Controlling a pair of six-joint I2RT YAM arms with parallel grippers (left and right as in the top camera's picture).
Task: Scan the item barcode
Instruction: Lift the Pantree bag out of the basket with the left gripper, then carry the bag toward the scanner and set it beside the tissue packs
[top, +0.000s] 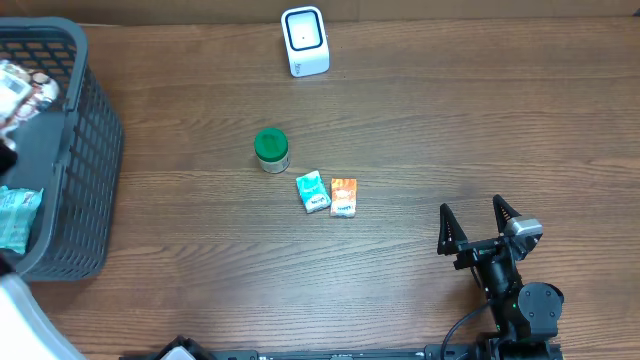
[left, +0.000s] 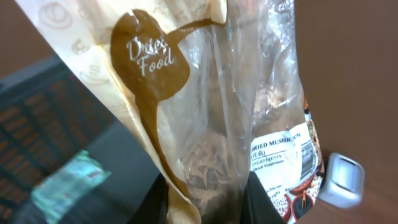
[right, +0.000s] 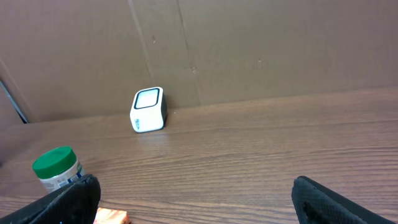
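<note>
The item is a clear and cream bag of dried mushrooms (left: 205, 112) printed "Dried Food". It fills the left wrist view, and its white ingredients label (left: 283, 152) faces the camera. My left gripper (left: 208, 208) is shut on the bag's lower end, one dark finger on each side. In the overhead view the bag (top: 22, 88) hangs over the basket at the far left. The white scanner (top: 304, 40) stands at the table's back and also shows in the wrist views as a white scanner (right: 148, 110) (left: 341, 180). My right gripper (top: 480, 222) (right: 196, 199) is open above the table at the front right, holding nothing.
A dark plastic basket (top: 90, 150) sits at the left edge with a teal packet (top: 18, 218) inside. On the table's middle lie a green-lidded jar (top: 271, 150), a teal packet (top: 313, 190) and an orange packet (top: 343, 197). A cardboard wall backs the table.
</note>
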